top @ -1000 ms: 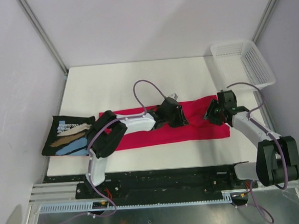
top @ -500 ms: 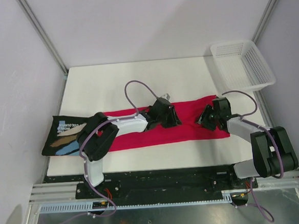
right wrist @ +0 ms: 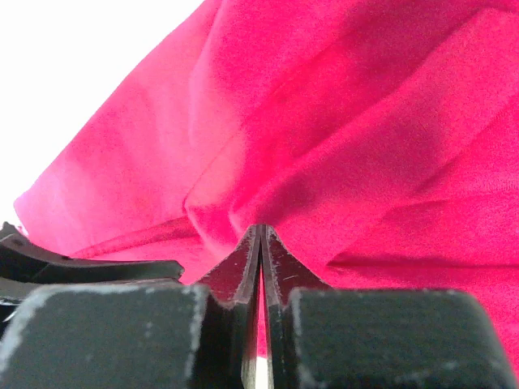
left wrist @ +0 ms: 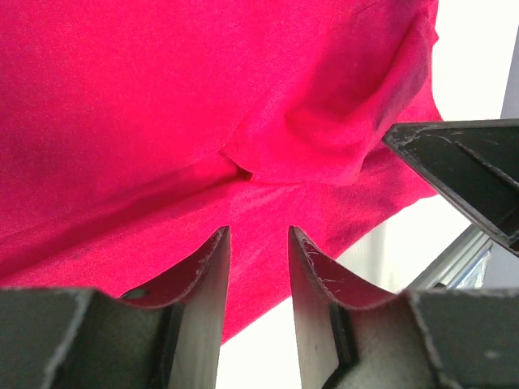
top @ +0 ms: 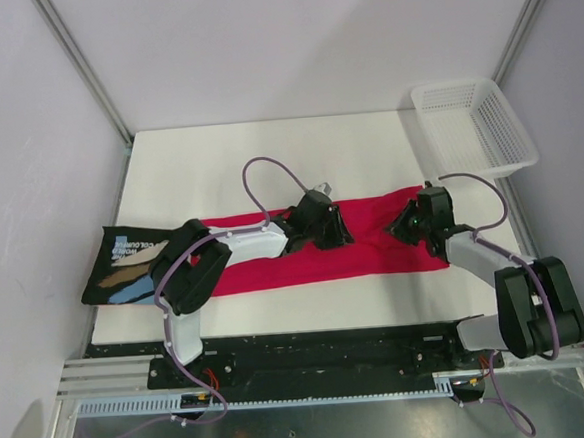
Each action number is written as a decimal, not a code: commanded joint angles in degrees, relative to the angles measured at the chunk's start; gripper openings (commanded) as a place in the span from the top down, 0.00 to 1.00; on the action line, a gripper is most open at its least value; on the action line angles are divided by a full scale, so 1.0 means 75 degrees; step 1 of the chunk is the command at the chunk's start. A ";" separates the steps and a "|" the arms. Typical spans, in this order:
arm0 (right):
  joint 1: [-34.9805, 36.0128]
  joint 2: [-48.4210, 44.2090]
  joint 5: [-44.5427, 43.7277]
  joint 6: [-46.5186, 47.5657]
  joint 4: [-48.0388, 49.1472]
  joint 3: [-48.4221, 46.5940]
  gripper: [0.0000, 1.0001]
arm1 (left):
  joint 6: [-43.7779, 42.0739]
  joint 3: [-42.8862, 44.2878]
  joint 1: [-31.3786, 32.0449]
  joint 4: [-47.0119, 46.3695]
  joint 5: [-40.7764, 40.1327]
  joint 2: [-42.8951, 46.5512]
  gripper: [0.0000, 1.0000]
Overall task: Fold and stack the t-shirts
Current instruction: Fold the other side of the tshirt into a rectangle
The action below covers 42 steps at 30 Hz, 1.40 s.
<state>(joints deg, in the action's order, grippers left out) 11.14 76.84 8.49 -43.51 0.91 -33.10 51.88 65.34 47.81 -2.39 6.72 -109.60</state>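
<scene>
Fingers of the left gripper (top: 321,225) and the right gripper (top: 410,223) sit low on the crimson shirt (top: 375,253), which lies as a long band across the white table (top: 228,163). From above, neither gap can be read. The black shirt (top: 133,265) lies as a square at the table's left edge, print up. At the far right corner, the white mesh basket (top: 501,129) shows only its own grid.

From the left wrist, the two fingers (left wrist: 212,259) stand a narrow way apart over soft, creased crimson cloth (left wrist: 162,97) with nothing between them. A black wedge-shaped part (left wrist: 462,174) juts in at right.

From the right wrist, the fingers (right wrist: 284,267) are pressed together, and creases in the cloth (right wrist: 365,121) gather at their tips.
</scene>
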 commanded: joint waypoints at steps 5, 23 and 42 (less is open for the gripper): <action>0.0081 -0.0846 -0.0177 -0.0421 -0.0526 -0.0083 1.00 | -0.0202 0.0069 0.0037 -0.0384 0.0297 0.0136 0.61; 0.0380 -0.0516 -0.0531 0.0426 -0.0106 0.0588 0.41 | -0.0155 -0.0007 0.0088 -0.0513 0.0332 0.0177 0.61; 0.0390 -0.0551 -0.0693 0.0402 0.0974 0.0734 0.40 | -0.0226 -0.0129 -0.0069 -0.0466 0.0328 0.0270 0.61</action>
<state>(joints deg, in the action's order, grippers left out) 13.87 74.52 4.84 -40.91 5.17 -27.97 51.86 64.49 47.72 -4.69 9.19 -109.60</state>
